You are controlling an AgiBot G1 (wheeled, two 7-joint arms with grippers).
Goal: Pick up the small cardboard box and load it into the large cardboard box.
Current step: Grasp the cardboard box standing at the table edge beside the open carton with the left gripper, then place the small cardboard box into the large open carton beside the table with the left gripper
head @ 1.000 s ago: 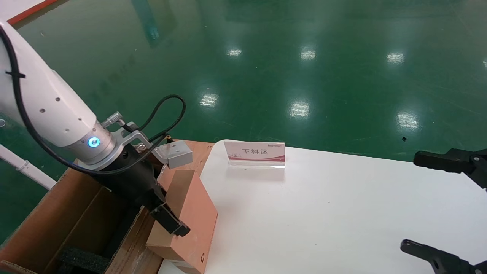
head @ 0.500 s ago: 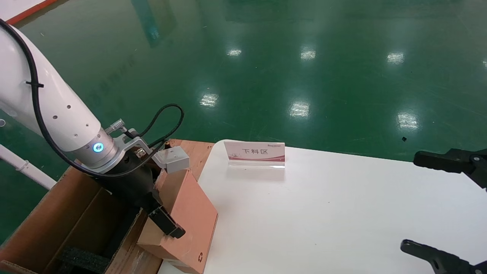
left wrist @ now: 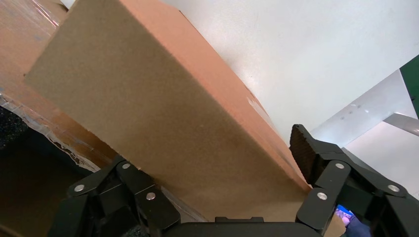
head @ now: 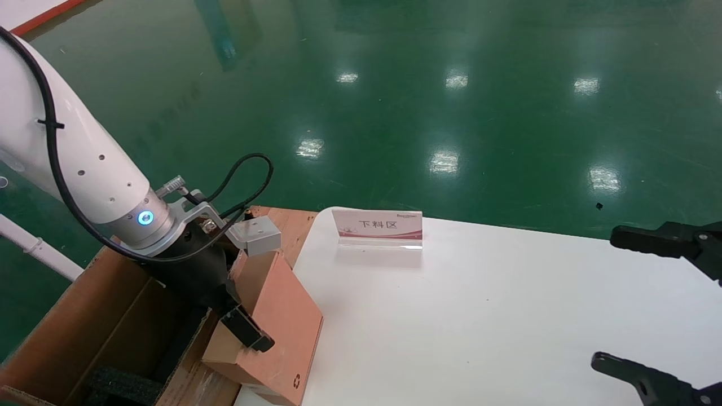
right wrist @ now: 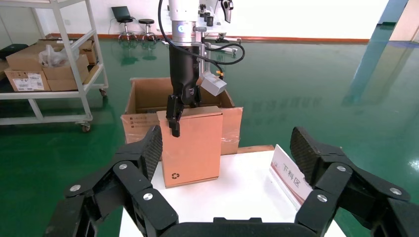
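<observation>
My left gripper is open around the small cardboard box, a pinkish-brown cuboid with a recycling mark at its lower corner. The box is tilted at the table's left edge, leaning over the near flap of the large cardboard box. In the left wrist view the small cardboard box fills the span of that gripper, between both pads. The right wrist view shows the small cardboard box upright in front of the large cardboard box. My right gripper hangs open and apart at the table's right side.
A white table carries a small standing sign with red trim near its far edge. Black foam lies in the carton's bottom. Green floor surrounds everything; shelves with cartons stand far off.
My left gripper has moved slightly left and down around the small box, then nearly stopped. The right gripper has barely shifted.
</observation>
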